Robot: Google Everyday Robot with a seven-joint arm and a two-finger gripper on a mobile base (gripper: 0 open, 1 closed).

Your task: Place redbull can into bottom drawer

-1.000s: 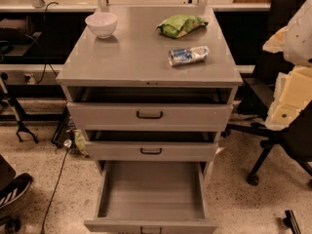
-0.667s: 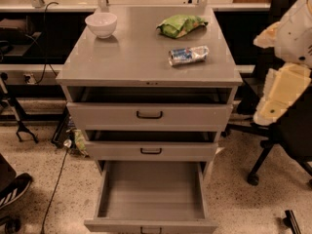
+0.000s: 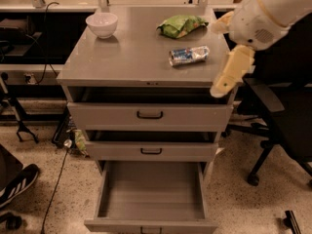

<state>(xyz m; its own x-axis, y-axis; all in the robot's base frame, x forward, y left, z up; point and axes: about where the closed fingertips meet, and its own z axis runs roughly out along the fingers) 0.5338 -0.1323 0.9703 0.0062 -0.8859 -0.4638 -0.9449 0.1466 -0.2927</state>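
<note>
The redbull can (image 3: 189, 55) lies on its side on the grey cabinet top (image 3: 131, 57), right of centre. The bottom drawer (image 3: 151, 191) is pulled out; its plain grey inside holds nothing. My gripper (image 3: 225, 48) hangs at the cabinet's right edge, just right of the can and a little above the top. It is open and holds nothing: one cream finger (image 3: 230, 73) points down past the cabinet's front right corner.
A white bowl (image 3: 101, 24) stands at the back left of the top and a green snack bag (image 3: 181, 25) at the back right. The two upper drawers (image 3: 150, 115) are slightly ajar. A black office chair (image 3: 282, 126) stands to the right. A cable and a shoe (image 3: 19, 182) lie on the floor at left.
My arm and gripper have moved left from beside the chair to the cabinet's right edge, closer to the can. The can and drawers have not moved.
</note>
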